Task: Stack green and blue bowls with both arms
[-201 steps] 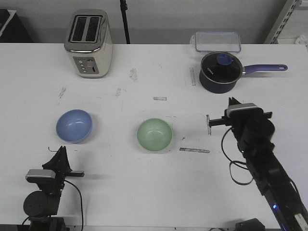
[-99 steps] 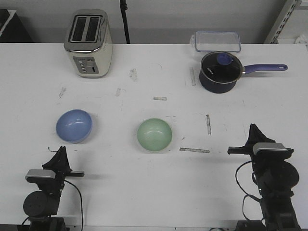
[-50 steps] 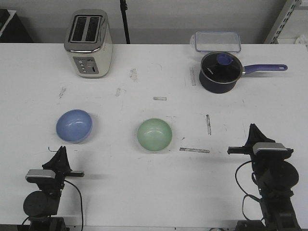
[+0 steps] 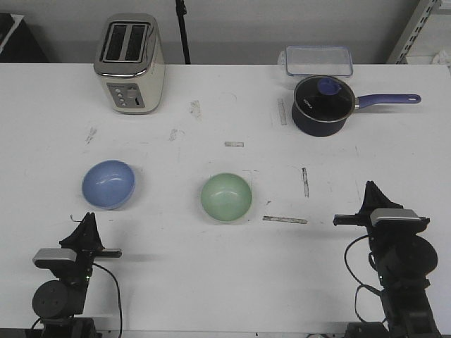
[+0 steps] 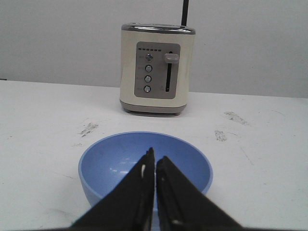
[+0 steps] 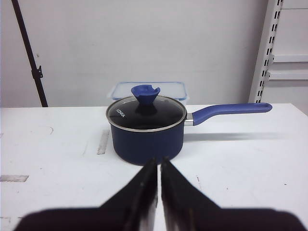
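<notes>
The blue bowl (image 4: 108, 184) sits on the white table at the left, and the green bowl (image 4: 226, 197) stands apart from it near the middle. My left gripper (image 4: 88, 218) rests shut at the table's near left edge, just short of the blue bowl (image 5: 144, 166); its tips (image 5: 155, 155) point at that bowl and hold nothing. At the near right my right gripper (image 4: 369, 189) is shut and empty too. Its tips (image 6: 159, 161) point toward the far saucepan. The green bowl does not show in either wrist view.
A cream toaster (image 4: 130, 63) stands at the far left. A dark navy saucepan (image 4: 323, 105) with a purple handle (image 4: 388, 100) stands at the far right, in front of a clear lidded box (image 4: 318, 60). Tape strips (image 4: 285, 220) mark the table.
Earlier the right arm was stretched out near the saucepan; it has since drawn back to the near right edge. The left arm barely moved. Both bowls stayed put.
</notes>
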